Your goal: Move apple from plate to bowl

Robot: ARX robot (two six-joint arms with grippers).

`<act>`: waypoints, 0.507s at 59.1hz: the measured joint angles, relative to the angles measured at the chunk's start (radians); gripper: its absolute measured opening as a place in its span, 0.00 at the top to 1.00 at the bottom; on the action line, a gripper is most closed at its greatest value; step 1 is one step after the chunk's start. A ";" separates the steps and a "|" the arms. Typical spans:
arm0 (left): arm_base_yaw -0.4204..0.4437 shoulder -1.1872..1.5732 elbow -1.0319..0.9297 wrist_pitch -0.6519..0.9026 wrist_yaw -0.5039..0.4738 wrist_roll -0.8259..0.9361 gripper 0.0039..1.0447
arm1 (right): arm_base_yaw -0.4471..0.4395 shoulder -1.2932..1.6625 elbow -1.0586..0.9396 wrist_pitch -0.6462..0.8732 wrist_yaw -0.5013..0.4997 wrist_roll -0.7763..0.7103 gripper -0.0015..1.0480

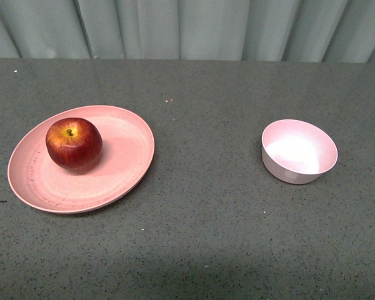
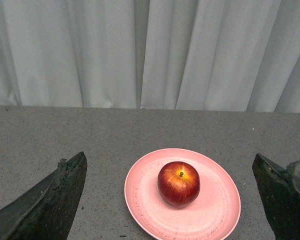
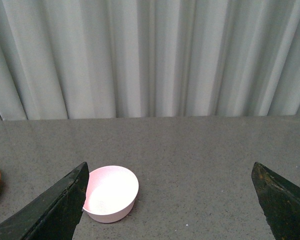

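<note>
Wide open worktop (image 1: 206, 206) between plate (image 1: 122, 169), left side, and bowl (image 1: 287, 172), right side. Apple (image 1: 74, 144) and bowl both open from above. Curtain (image 1: 187, 28) walls off the far edge.

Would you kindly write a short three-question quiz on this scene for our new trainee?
1. True or false: the apple rests on the plate.
2. What does the bowl hold? A) the apple B) nothing C) a spoon
3. Fill in: in its wrist view, the left pincer is ___, with nothing held between its fingers.
Key: 1 true; 2 B; 3 open.
</note>
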 joint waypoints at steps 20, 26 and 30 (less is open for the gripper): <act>0.000 0.000 0.000 0.000 0.000 0.000 0.06 | 0.000 0.000 0.000 0.000 0.000 0.000 0.09; 0.000 0.000 0.000 0.000 0.000 0.000 0.06 | 0.000 0.000 0.000 0.000 0.000 0.000 0.09; 0.000 0.000 0.000 0.000 0.000 0.000 0.06 | 0.000 0.000 0.000 0.000 0.000 0.000 0.09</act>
